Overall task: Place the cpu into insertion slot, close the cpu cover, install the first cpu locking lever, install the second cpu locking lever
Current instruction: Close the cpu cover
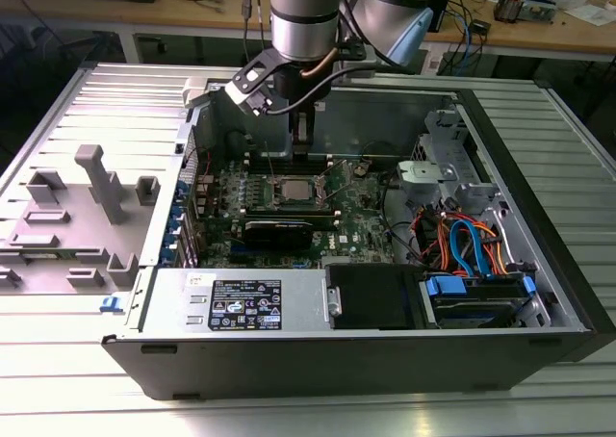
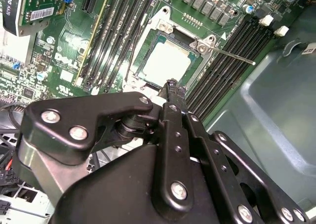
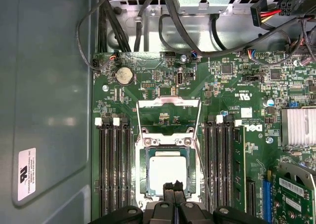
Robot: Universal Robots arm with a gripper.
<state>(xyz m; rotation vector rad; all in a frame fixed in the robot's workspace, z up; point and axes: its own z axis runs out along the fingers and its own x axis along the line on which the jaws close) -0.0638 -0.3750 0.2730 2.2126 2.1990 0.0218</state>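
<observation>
Your gripper (image 3: pixel 173 186), fingertips together and empty, just over the cpu (image 3: pixel 167 167) in the slot (image 3: pixel 143 170), cover (image 3: pixel 169 103) open.

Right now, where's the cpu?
In the first wrist view the cpu sits in the slot, between the two banks of memory slots, with the gripper at its edge and the cover open.

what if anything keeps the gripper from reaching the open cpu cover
Probably nothing, so likely yes: the gripper hangs over the cpu, and the cover stands open just past it, with no cable or part crossing between them.
</observation>
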